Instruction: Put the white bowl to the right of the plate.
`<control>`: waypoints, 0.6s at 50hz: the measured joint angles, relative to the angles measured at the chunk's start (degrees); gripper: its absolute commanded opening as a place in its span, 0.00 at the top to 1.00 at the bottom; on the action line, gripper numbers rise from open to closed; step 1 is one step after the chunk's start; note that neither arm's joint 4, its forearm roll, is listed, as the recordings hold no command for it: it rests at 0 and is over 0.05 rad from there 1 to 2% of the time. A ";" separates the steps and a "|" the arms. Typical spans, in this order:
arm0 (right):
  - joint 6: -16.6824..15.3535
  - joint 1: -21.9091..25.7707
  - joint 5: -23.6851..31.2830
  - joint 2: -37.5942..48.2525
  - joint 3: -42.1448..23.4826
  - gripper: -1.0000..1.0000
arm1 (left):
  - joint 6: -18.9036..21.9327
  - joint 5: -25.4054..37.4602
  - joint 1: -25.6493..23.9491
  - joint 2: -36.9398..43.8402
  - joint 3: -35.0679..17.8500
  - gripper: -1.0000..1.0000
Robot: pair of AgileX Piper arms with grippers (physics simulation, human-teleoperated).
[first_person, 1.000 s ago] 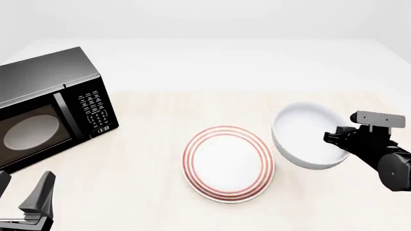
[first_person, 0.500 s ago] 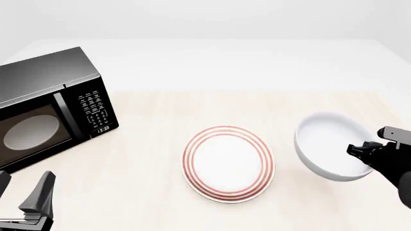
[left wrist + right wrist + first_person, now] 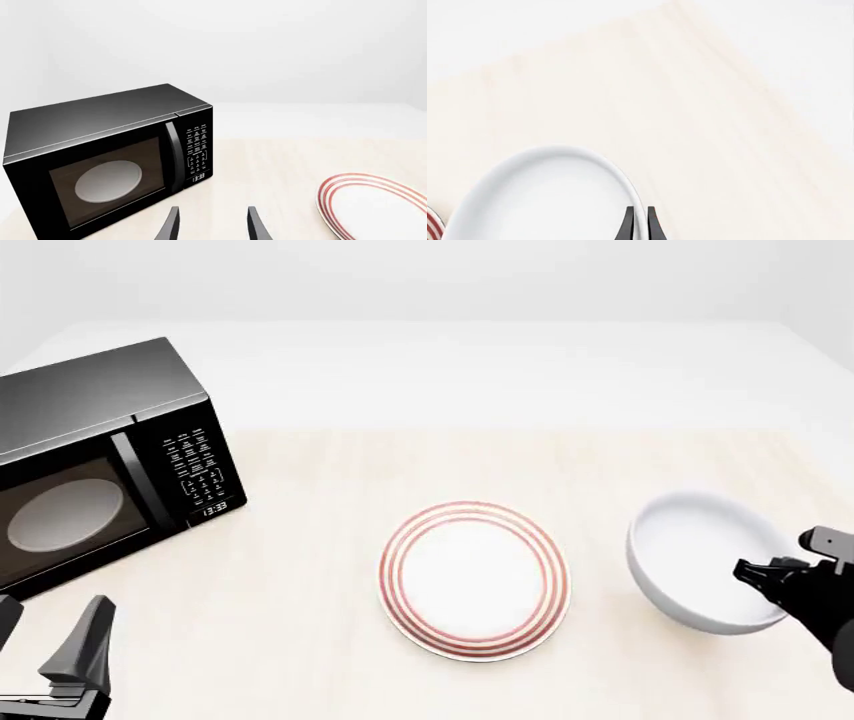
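Pale wooden table [image 3: 400, 470] carrying a black glass-doored microwave [image 3: 100, 465] at far left, then a flat round white plate with red rings [image 3: 474, 580] near the middle, then a plain glossy white round bowl [image 3: 701, 555] just right of it, apart, mouth up and tipped slightly. Right pincer [image 3: 639, 222] nearly closed on the bowl's right-hand rim, one finger inside and one outside. Left pincer [image 3: 212, 225] parted, gripping nothing, low near the microwave.
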 measured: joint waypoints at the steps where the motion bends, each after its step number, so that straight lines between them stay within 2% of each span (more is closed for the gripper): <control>1: 0.02 -0.07 -0.23 0.24 0.07 1.00 | 0.00 0.00 0.00 0.00 0.00 0.00; 30: 0.86 -0.33 -6.20 7.09 1.31 1.00 | 0.00 0.00 0.00 0.00 0.00 0.00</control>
